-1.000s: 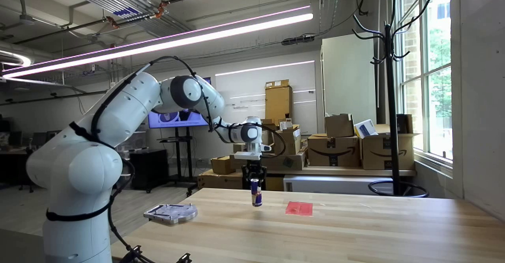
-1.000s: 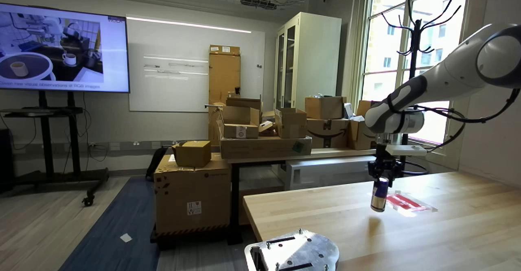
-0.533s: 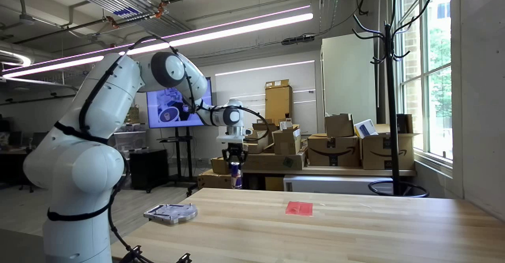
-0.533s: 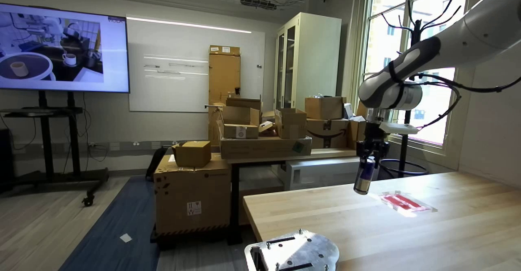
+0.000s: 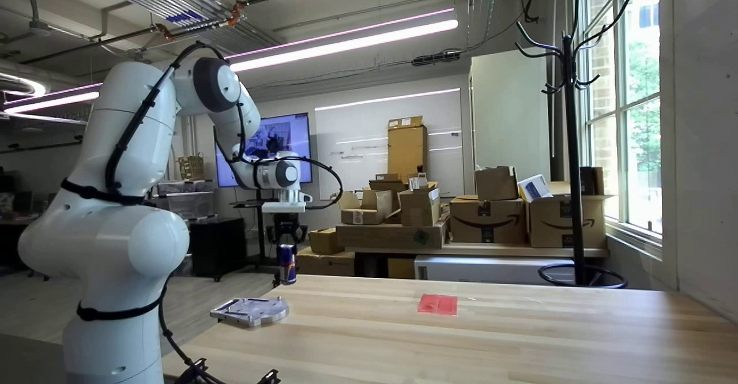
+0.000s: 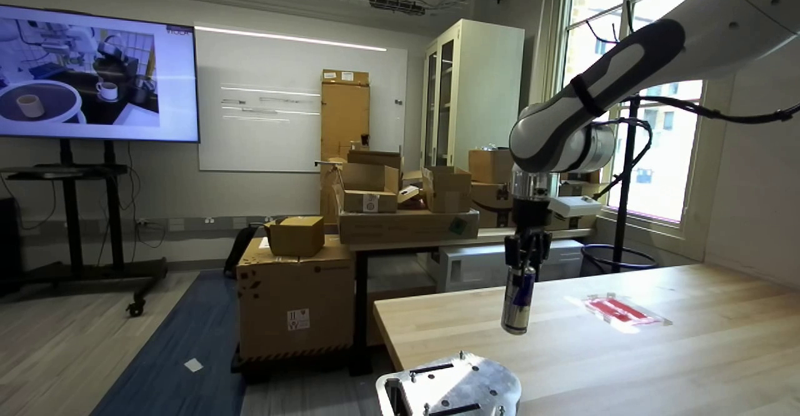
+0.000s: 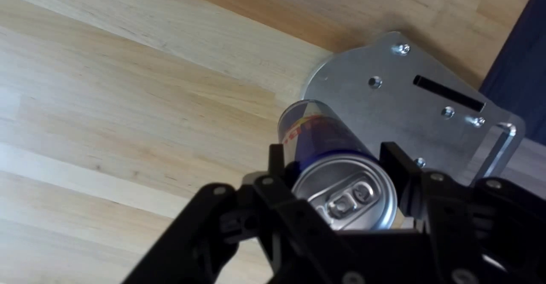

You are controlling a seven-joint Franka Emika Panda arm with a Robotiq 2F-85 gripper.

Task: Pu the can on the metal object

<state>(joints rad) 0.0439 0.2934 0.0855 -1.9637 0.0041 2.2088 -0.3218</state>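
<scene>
Jaws found pinching the slim blue-and-silver cylindrical metal can (image 7: 335, 156) from both sides, near its lid. From my remote station I record the can nearly upright, raised above the pale wooden worktop (image 6: 625, 366). In both exterior views the flat silvery metal plate (image 6: 465, 383) lies nearer and to the left, apart from the can. A thin red rectangular sheet (image 5: 437, 304) lies to the right.

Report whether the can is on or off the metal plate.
Off: the gripper holds the can, and both exterior views show a gap between the can and the metal plate.
</scene>
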